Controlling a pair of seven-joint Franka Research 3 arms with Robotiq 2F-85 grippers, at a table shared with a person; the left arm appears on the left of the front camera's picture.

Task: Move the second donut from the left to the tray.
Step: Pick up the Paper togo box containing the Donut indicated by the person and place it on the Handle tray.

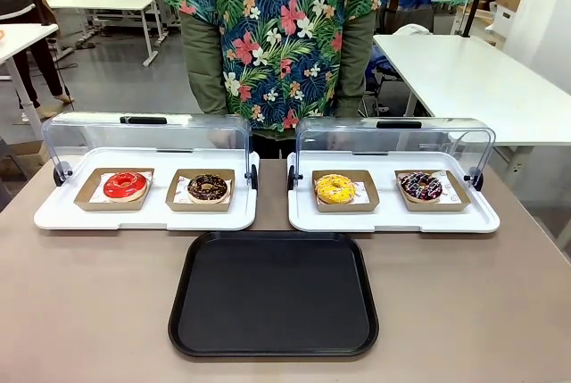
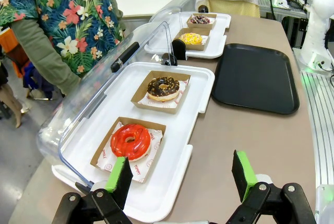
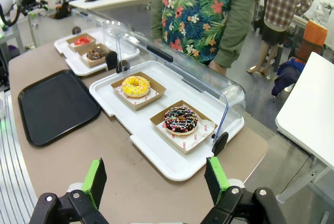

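The front view's top edge cuts the person point(image 1: 277, 35) off at the chest. Print on the paper point(image 2: 148, 162) under the red donut point(image 2: 141, 149) is unreadably small.

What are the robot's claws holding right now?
Nothing. The left gripper and right gripper are both open and empty; the chocolate donut lies untouched.

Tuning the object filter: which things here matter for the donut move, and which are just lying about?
Job: chocolate-iced donut, second from left; black tray; left gripper and right gripper, both open.
Lying about: red-iced donut; yellow donut; streaked dark donut; left display tray; right display tray; person.
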